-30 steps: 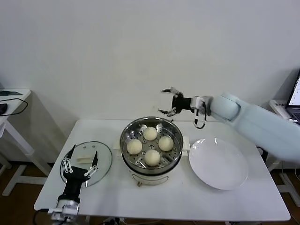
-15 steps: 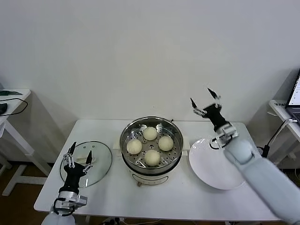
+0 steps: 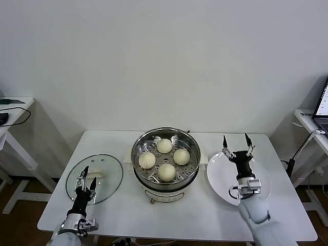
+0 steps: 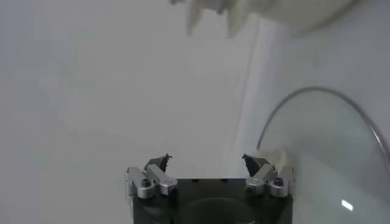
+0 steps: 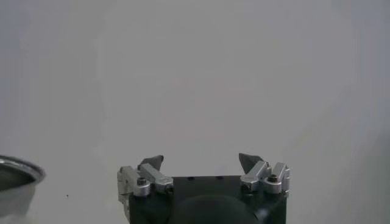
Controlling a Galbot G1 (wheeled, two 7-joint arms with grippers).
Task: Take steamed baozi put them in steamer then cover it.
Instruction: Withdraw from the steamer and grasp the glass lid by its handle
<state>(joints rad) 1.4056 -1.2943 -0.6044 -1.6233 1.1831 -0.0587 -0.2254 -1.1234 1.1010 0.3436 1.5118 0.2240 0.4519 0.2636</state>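
Four buns sitting in the open steamer, lid lying beside it on the bench.

The four round cream-white dough buns [image 3: 164, 158] are resting on the perforated tray of the shiny stainless-steel steamer [image 3: 165, 156] at the middle of the white bench [image 3: 195, 215]. The clear glass lid [image 3: 94, 178] with its cream handle is lying flat to the steamer's left. The left hand [image 3: 85, 179] is hovering over the lid's near edge, fingers spread and holding nothing; the right hand [image 3: 236, 144] is pointing up above the flat white plate [image 3: 239, 178], fingers also apart and holding nothing.
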